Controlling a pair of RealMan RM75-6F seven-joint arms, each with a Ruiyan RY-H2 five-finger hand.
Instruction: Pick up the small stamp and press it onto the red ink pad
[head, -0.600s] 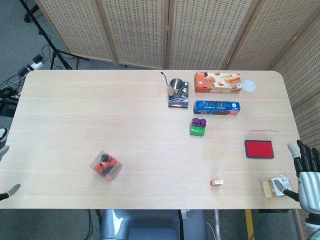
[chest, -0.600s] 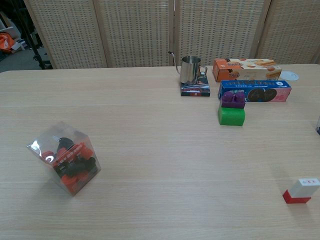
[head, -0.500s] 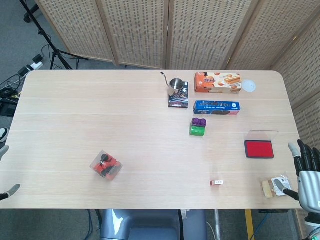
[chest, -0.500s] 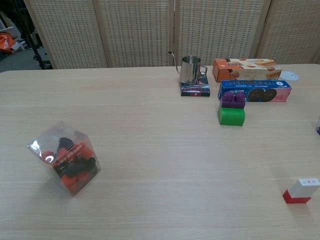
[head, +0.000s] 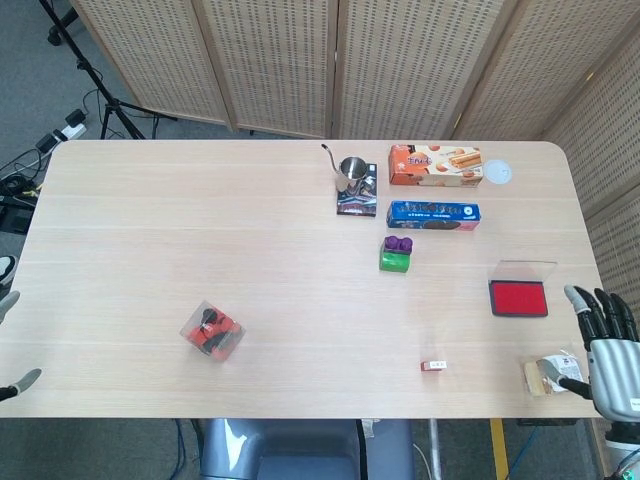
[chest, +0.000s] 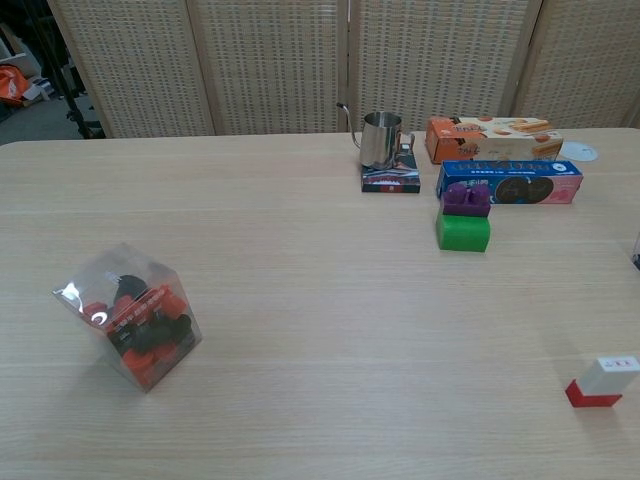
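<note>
Small stamp (head: 434, 366), red base and white cap, standing upright on table (head: 200, 230), near front edge, down and left of red ink pad (head: 518, 298), well apart from it; same spot as 0.6 s ago. Ink pad open, clear lid tipped up behind. Right hand (head: 606, 345) off table's right edge, just right of ink pad, fingers spread and holding nothing; shifted slightly toward the table since earlier frame, thumb tip now over wrapped snack (head: 549, 374). Left hand (head: 12, 340) barely visible far left of ink pad, only fingertips showing, unchanged; grasp cannot be told. Everything else unmoved.
</note>
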